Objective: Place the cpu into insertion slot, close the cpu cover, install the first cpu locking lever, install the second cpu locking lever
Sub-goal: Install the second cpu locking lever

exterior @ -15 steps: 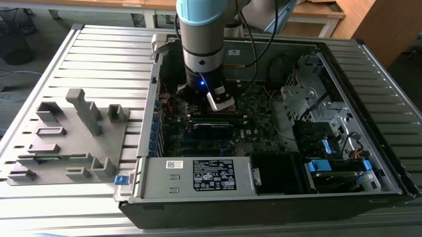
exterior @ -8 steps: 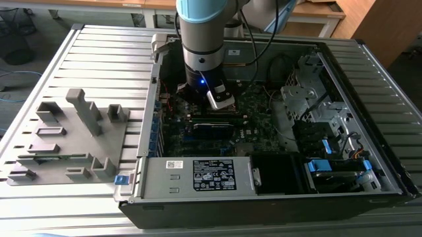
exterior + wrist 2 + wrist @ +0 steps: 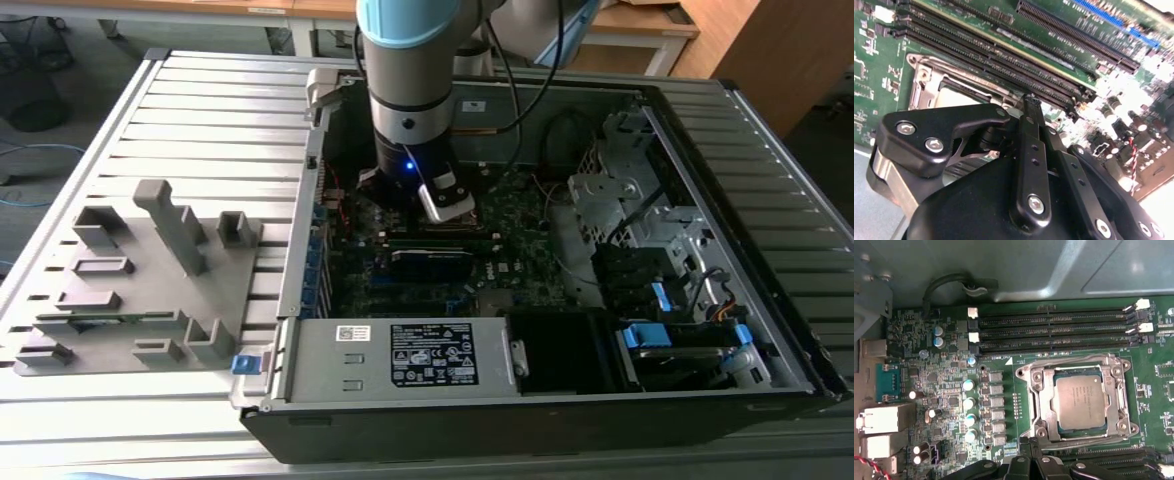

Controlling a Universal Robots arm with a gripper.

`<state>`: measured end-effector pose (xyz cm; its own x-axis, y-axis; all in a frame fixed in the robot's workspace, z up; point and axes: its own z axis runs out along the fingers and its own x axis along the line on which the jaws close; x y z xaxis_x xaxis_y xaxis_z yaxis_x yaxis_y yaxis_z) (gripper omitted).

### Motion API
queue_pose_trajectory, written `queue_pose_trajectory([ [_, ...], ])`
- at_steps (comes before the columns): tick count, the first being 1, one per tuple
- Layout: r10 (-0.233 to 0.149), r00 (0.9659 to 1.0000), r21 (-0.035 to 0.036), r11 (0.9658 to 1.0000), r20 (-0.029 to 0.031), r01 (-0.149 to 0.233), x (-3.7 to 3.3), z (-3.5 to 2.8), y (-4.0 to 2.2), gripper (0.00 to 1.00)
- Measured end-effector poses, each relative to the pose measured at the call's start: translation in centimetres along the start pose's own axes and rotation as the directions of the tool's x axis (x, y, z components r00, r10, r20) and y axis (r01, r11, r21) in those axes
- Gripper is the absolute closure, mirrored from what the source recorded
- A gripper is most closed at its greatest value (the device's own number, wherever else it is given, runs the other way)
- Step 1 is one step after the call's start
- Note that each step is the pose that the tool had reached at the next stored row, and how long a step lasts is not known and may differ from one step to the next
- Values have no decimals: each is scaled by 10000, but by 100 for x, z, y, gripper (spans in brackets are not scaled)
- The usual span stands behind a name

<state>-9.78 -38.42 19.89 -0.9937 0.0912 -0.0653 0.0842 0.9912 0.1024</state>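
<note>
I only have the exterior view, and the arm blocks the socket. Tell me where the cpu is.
Observer: In the first wrist view, the cpu lies flat in the insertion slot.
Operator: Report the cpu cover.
Observer: The cpu cover is down, framing the chip's metal top.
Operator: Give me the gripper's position.
Observer: In the second wrist view, the gripper hangs at the cover's edge, beside the memory slots. I cannot tell whether it touches.
</note>
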Motion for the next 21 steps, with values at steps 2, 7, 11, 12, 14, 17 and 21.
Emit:
queue_pose_trajectory([
  [2, 5, 10000, -49, 10000, -5, -5, 1, 5, 0, 89],
  [7, 11, 10000, -143, 9999, -12, -11, 6, 18, -8, 89],
  [11, 13, 10000, -183, 9998, -10, -13, 18, 34, -26, 89],
  [12, 13, 10000, -179, 9998, -10, -13, 22, 36, -31, 89],
  [14, 12, 10000, -181, 9998, -6, -12, 26, 40, -39, 89],
  [17, 12, 10000, -179, 9998, 0, -12, 29, 41, -41, 89],
  [21, 12, 10000, -177, 9998, 0, -12, 29, 28, -41, 89],
])
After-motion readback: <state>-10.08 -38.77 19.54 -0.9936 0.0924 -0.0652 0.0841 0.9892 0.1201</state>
